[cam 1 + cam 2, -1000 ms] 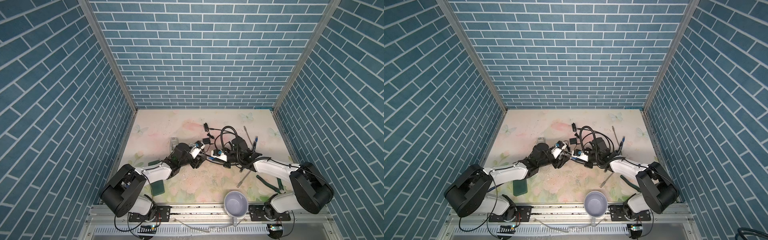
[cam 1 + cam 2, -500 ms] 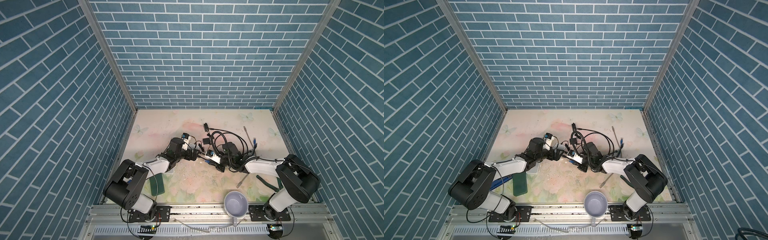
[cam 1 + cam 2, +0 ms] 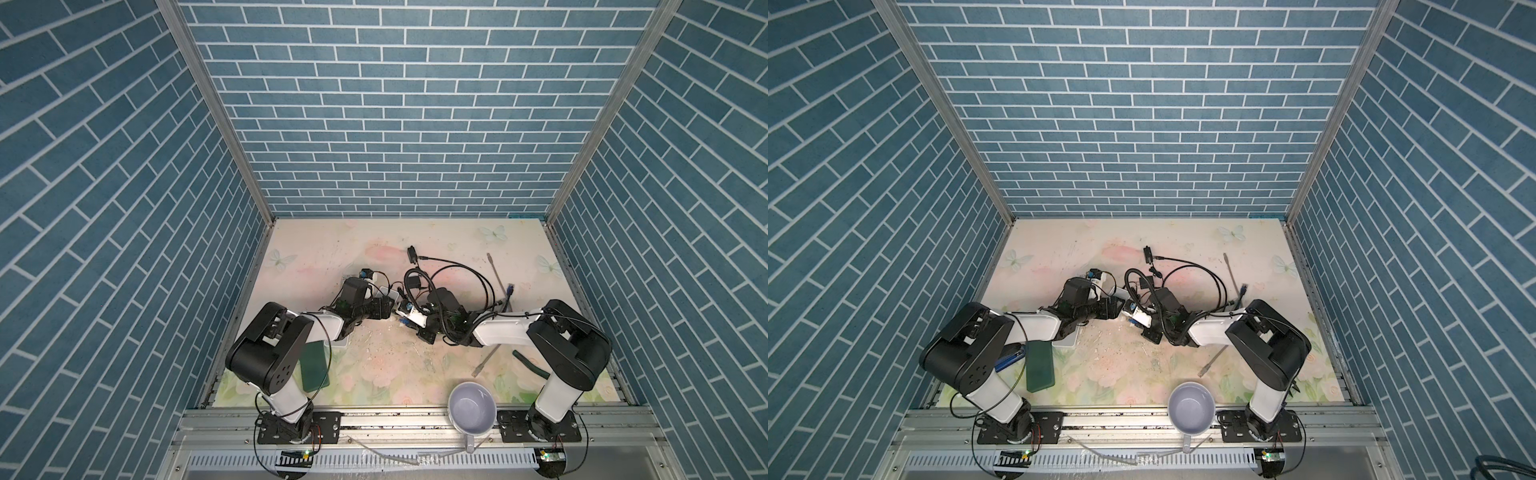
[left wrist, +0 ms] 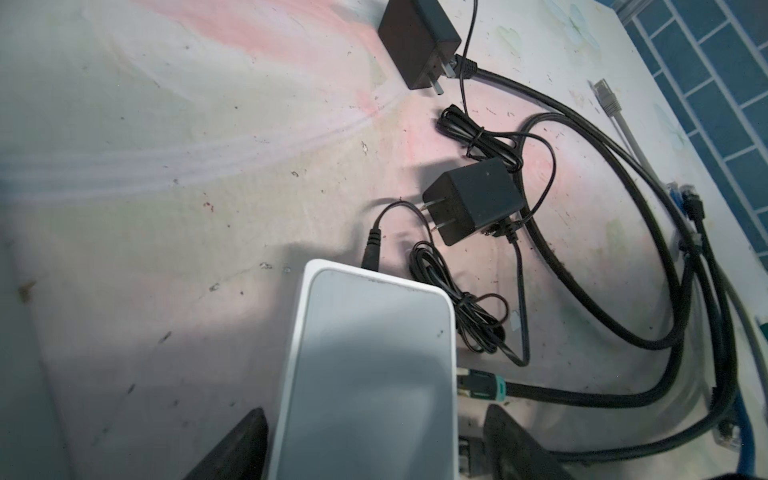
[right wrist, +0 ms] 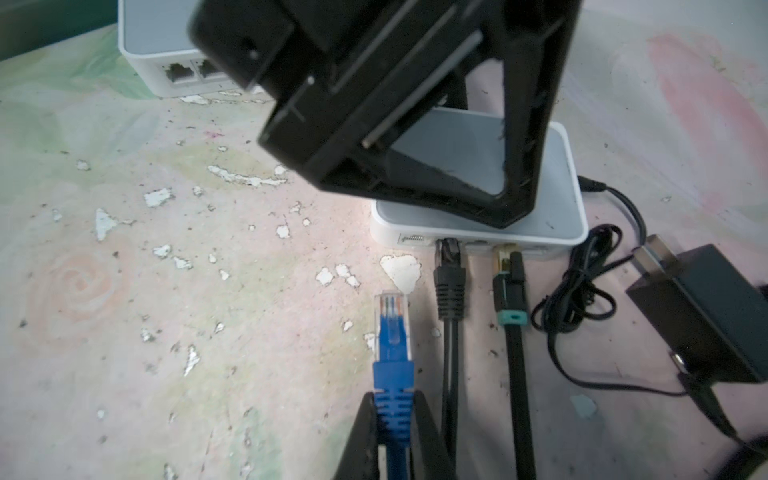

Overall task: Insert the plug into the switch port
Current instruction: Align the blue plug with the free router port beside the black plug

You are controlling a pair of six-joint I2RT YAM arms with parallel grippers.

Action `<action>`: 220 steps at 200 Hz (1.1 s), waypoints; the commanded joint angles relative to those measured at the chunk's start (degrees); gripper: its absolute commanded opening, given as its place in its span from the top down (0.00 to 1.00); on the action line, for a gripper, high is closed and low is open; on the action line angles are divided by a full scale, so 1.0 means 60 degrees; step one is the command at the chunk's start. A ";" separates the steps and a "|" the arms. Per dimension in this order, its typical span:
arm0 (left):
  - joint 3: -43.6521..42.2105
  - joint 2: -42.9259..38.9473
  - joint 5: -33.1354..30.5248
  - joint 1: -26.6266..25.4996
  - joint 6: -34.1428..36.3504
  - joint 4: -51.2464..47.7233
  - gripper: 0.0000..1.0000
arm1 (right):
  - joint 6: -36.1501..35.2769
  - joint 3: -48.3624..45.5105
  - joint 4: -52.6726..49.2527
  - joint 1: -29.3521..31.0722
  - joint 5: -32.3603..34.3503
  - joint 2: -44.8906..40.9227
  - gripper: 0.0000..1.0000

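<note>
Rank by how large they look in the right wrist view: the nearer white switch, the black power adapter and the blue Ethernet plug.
1. nearer white switch, although partly hidden.
2. black power adapter.
3. blue Ethernet plug; it is nearest the camera, yet looks smallest.

A robot test cell, this, no home or shop; three brick-print walls box it in, held by bare aluminium posts; two arms sit bolted to a metal rail along the front; the flower-print surface lies scuffed and flaking; a slotted cable duct runs below.
</note>
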 commanded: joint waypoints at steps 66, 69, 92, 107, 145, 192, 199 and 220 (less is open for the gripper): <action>0.0249 0.0511 0.0351 0.0073 -0.0326 0.0805 0.41 | 0.0846 0.0835 0.0702 0.0175 0.0662 0.0993 1.00; 0.0255 0.0517 0.0377 0.0075 -0.0329 0.0805 0.42 | 0.0827 0.0848 0.0682 0.0173 0.0675 0.1007 1.00; 0.0178 0.0557 0.0409 0.0072 -0.0363 0.0876 0.43 | 0.0832 0.0879 0.0585 0.0195 0.0765 0.1072 1.00; 0.0151 0.0571 0.0418 0.0075 -0.0363 0.0864 0.44 | 0.0841 0.0865 0.0524 0.0182 0.0887 0.1071 1.00; 0.0218 0.0666 0.0582 0.0075 -0.0447 0.0935 0.46 | 0.0845 0.0850 0.0611 0.0203 0.0864 0.1134 1.00; 0.0059 0.0763 0.0678 0.0065 -0.1129 0.1445 0.50 | 0.0881 0.1014 0.0798 0.0248 0.0754 0.1242 1.00; -0.0002 0.0763 0.0693 0.0055 -0.1235 0.1589 0.50 | 0.0876 0.1051 0.0793 0.0256 0.0757 0.1258 1.00; -0.0111 0.0758 0.0740 0.0030 -0.1468 0.1770 0.52 | 0.0904 0.1139 0.0795 0.0274 0.0847 0.1306 1.00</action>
